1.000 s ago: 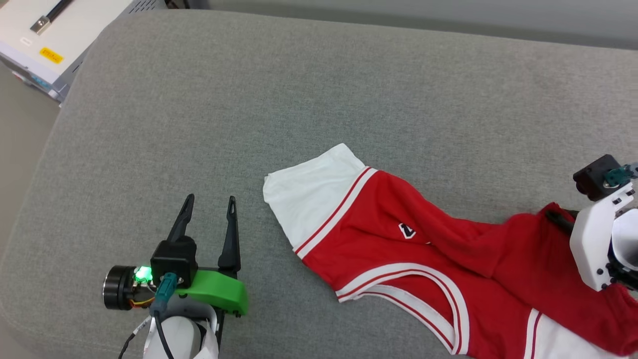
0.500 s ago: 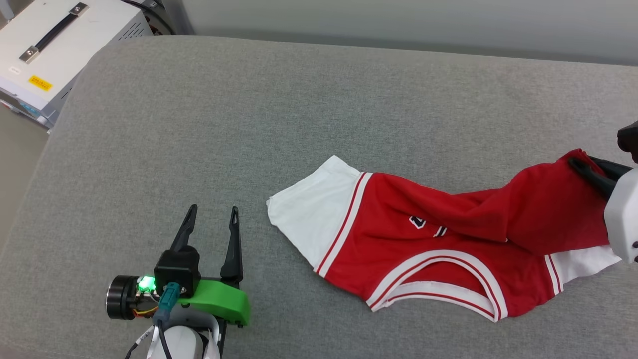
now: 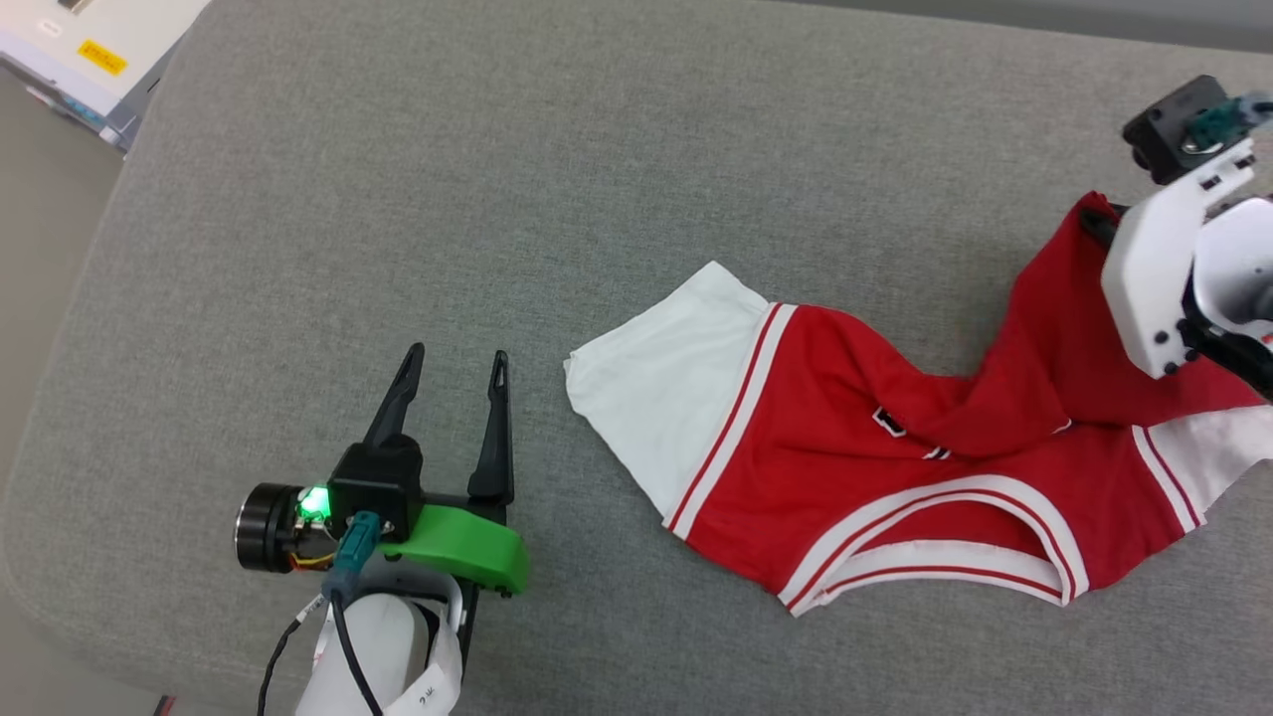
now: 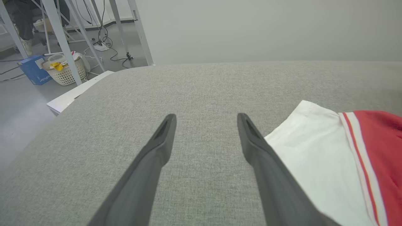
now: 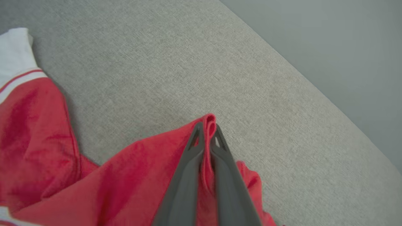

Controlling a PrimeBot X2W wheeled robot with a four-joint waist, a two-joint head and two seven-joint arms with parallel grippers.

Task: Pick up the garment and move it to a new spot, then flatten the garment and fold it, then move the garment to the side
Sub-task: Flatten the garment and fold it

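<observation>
1. Here, the garment (image 3: pixel 875 467) is seen lying across the grey cushion (image 3: pixel 497 199), stretched from the middle of the head view out toward three o'clock, with its white-edged neckline turned toward six o'clock.
2. One white sleeve (image 3: pixel 666 388), bordered by red-and-white striped trim, is laid flat at the garment's nine o'clock end; a second white sleeve (image 3: pixel 1218 452) is found near the four o'clock edge.
3. The red cloth at the two o'clock end is lifted off the cushion and clamped by the right gripper (image 3: pixel 1094 221).
4. In the right wrist view, the right gripper (image 5: pixel 208 127) is shown with its dark fingers (image 5: pixel 188 175) pressed together on a narrow fold of the garment (image 5: pixel 125 175), which pokes out between the tips.
5. The left gripper (image 3: pixel 457 353) is held over bare cushion at about eight o'clock, its fingers spread wide apart, nothing between them, tips pointing to twelve o'clock.
6. In the left wrist view, the left gripper (image 4: pixel 206 116) is seen with the white sleeve (image 4: pixel 317 150) lying near it at four o'clock.
7. A white case (image 3: pixel 90 50) is visible off the cushion at eleven o'clock.
</observation>
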